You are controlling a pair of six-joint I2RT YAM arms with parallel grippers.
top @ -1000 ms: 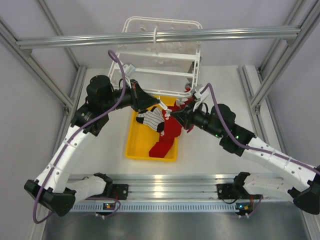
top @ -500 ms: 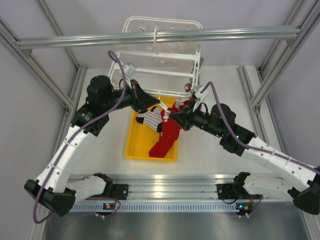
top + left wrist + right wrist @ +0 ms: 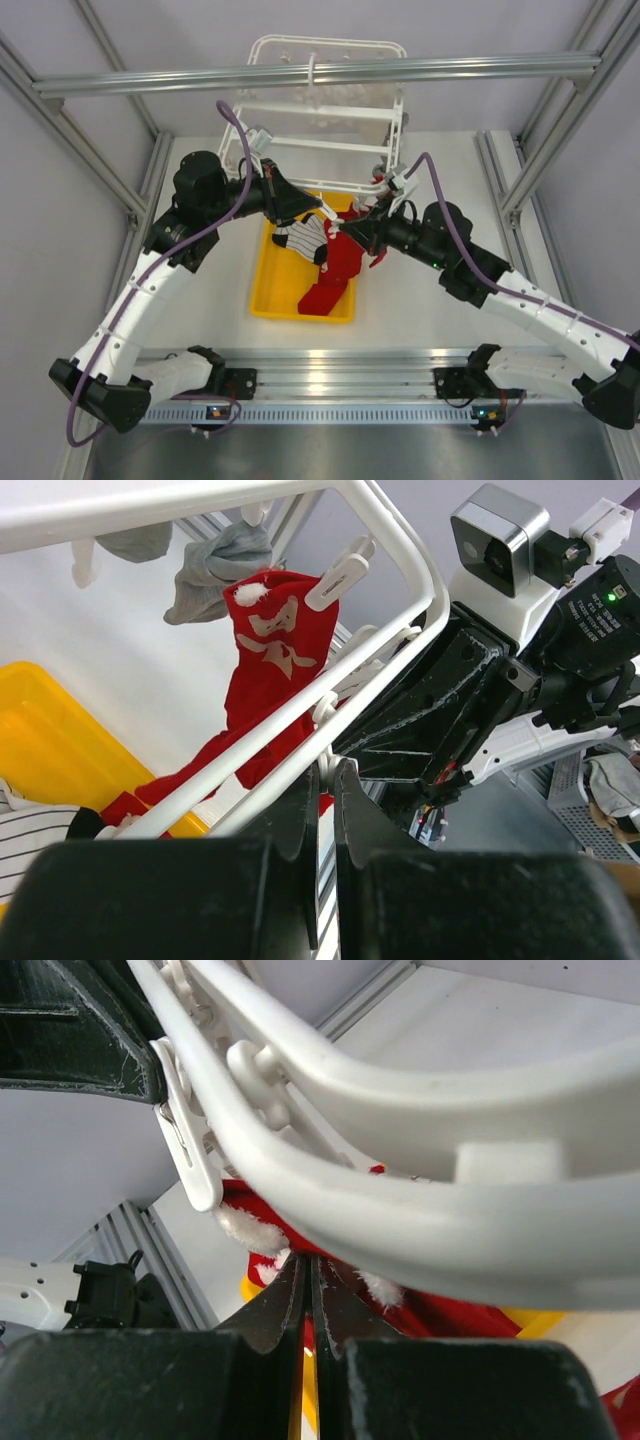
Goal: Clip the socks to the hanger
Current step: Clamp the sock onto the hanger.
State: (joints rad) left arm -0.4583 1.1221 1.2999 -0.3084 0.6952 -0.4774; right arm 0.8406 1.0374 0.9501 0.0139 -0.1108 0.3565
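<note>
The white hanger (image 3: 325,115) hangs at the back from its hook. My left gripper (image 3: 327,216) is shut on a small white clip (image 3: 340,767) under the hanger's front bar (image 3: 250,770). My right gripper (image 3: 346,231) is shut on the top edge of a red sock (image 3: 338,272), just under the hanger's rim (image 3: 420,1120) beside another clip (image 3: 190,1155); the sock's lower end lies in the tray. A second red sock (image 3: 272,665) with white markings hangs clipped to the hanger. A white sock with black stripes (image 3: 303,240) lies in the tray.
The yellow tray (image 3: 262,292) sits on the table between the arms. Two grey socks (image 3: 215,565) hang from the hanger's far side. A grey aluminium beam (image 3: 300,75) crosses above the hanger. The two wrists are close together at the hanger's front right corner.
My right gripper has not moved. The left arm has not moved.
</note>
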